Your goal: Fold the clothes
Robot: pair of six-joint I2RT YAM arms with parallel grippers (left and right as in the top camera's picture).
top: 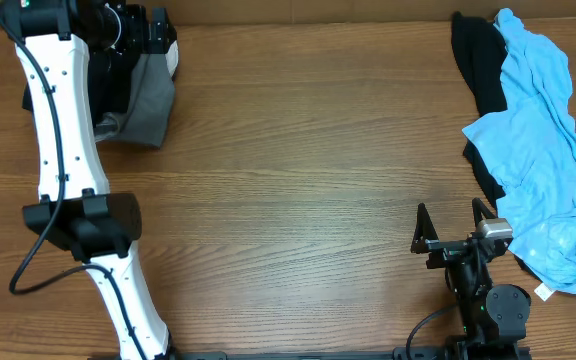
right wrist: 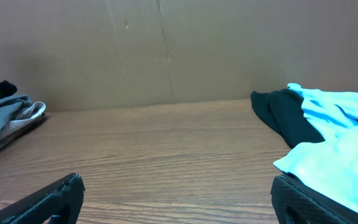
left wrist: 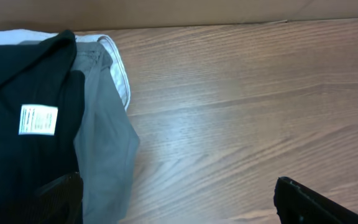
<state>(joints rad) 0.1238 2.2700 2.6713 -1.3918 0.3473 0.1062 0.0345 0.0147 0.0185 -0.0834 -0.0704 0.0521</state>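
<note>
Robotics lab, wood table [top: 298, 200], cardboard backdrop [right wrist: 166, 50]

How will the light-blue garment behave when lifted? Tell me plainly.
Likely floppy: the light-blue garment lies crumpled in soft folds, so it should sag. Probably light, since the cloth looks thin. It overlaps a black garment, which may drag along.

Light-blue shirt [top: 540, 150] — black garment [top: 475, 60] — grey cloth [top: 153, 105]

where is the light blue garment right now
In the overhead view the light-blue garment lies crumpled at the right edge of the table, draped over a black garment, just right of the right gripper.
</note>
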